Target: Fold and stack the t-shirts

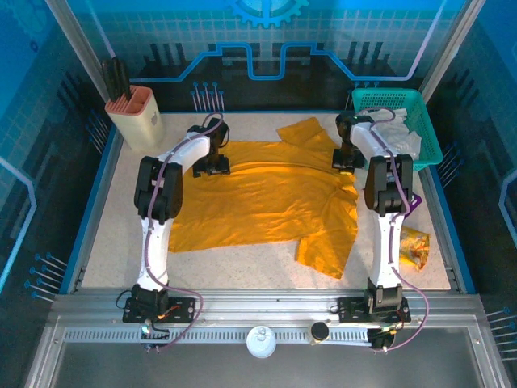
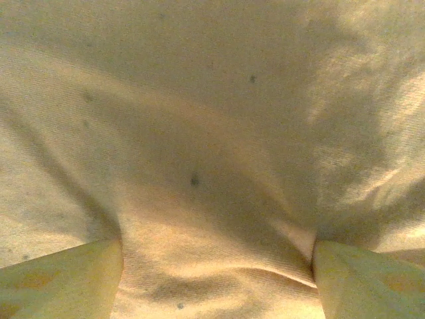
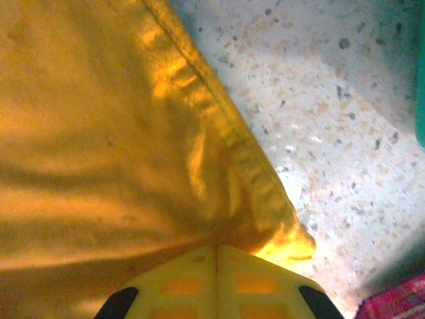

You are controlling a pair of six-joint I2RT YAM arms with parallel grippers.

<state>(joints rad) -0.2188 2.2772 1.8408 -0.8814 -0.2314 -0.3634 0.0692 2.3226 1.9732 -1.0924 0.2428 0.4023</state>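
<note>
Pinching the hemmed edge of the mustard-orange t-shirt [image 3: 99, 133] right at the lens, with the yellow fingertips [image 3: 179, 286] of the right gripper [image 3: 216, 251] pressed flat together and cloth bunching just above them. Showing speckled tabletop [image 3: 332, 100] directly beside that hem. Pressing down on the same shirt on the other side, with the two fingers [image 2: 66, 279] of the left gripper [image 2: 216, 266] spread wide apart and wrinkled cloth running between them, not clamped. Seen from above, reaching both arms forward from the bases at the near edge, rising to elbows over the middle of the table, then bending inward and down so that both wrists are pointing at the cloth. Planting the left gripper [image 1: 212, 166] on the body of the shirt, left of centre, and the right gripper [image 1: 347, 159] on the far edge just beside the far sleeve. Lying spread flat across the middle of the table, sleeves toward the right, one far and one near. Resting the pale white-grey t-shirt [image 1: 397, 133] crumpled inside the green basket [image 1: 420, 105] at the far right corner. Leaving a yellow snack packet [image 1: 414, 246] near the right arm and a beige holder [image 1: 136, 117] at the far left corner.
</note>
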